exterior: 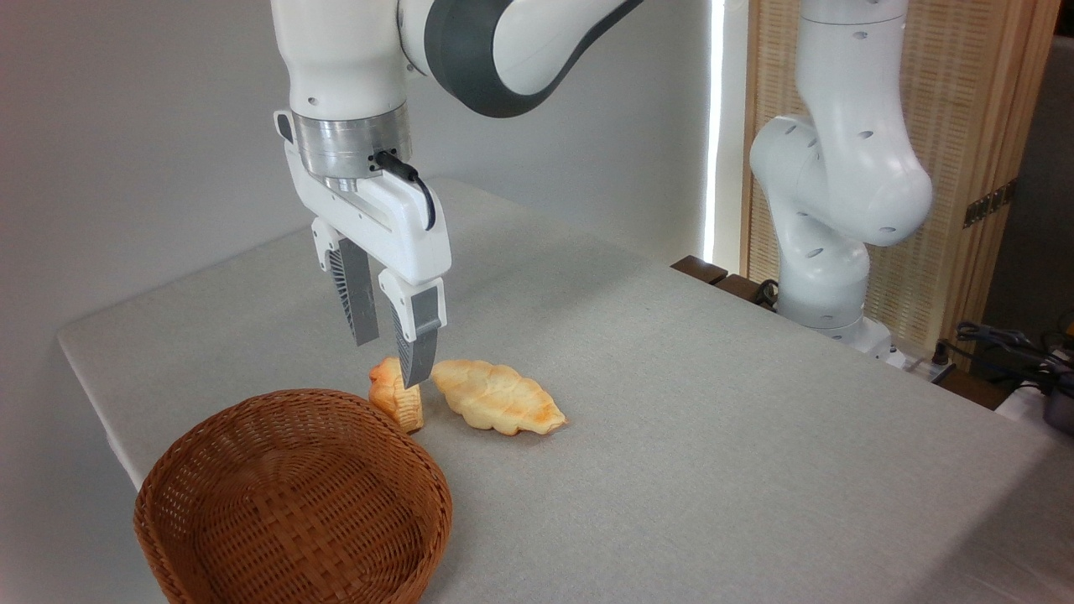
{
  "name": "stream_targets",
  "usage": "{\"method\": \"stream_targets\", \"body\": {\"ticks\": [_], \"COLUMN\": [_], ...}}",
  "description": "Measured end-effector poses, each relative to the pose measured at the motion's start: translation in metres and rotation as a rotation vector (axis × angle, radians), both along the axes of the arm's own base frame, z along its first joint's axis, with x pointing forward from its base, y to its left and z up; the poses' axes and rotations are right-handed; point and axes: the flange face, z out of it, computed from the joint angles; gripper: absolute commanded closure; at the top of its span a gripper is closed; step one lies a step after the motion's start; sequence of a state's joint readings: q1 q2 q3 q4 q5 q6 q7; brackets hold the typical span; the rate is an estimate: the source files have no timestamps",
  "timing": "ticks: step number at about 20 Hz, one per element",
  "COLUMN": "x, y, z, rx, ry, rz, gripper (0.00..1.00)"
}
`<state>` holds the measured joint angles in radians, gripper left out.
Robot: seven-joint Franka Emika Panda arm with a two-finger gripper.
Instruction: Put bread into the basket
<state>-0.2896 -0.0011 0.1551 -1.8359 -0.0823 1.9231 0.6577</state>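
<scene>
The bread (396, 404), a small stubby golden-orange piece with a ridged top, lies on the grey table just behind the far rim of the basket (294, 495), a round brown wicker bowl at the front left that holds nothing. My gripper (388, 361) hangs open right above the bread, with its two grey fingers pointing down. The nearer finger (417, 356) covers part of the bread's right side. I cannot tell whether the fingertips touch it.
A longer, flatter pale-golden leaf-shaped pastry (498, 396) lies just right of the bread, almost touching it. The arm's white base (826, 277) stands at the table's far right edge. Cables and wooden slats sit beyond it.
</scene>
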Motion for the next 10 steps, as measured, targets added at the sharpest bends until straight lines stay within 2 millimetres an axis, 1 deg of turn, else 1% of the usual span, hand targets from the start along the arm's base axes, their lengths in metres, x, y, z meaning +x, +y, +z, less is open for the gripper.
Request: {"method": "stream_targets", "body": {"ticks": [6, 10], "x": [-0.0005, -0.0059], "y": [-0.002, -0.0054], "z": [0.0044, 0.0003], "rx": [0.001, 0.007], "ry": [-0.007, 0.039], "rz": [-0.005, -0.015], "gripper": [0.0, 0.0]}}
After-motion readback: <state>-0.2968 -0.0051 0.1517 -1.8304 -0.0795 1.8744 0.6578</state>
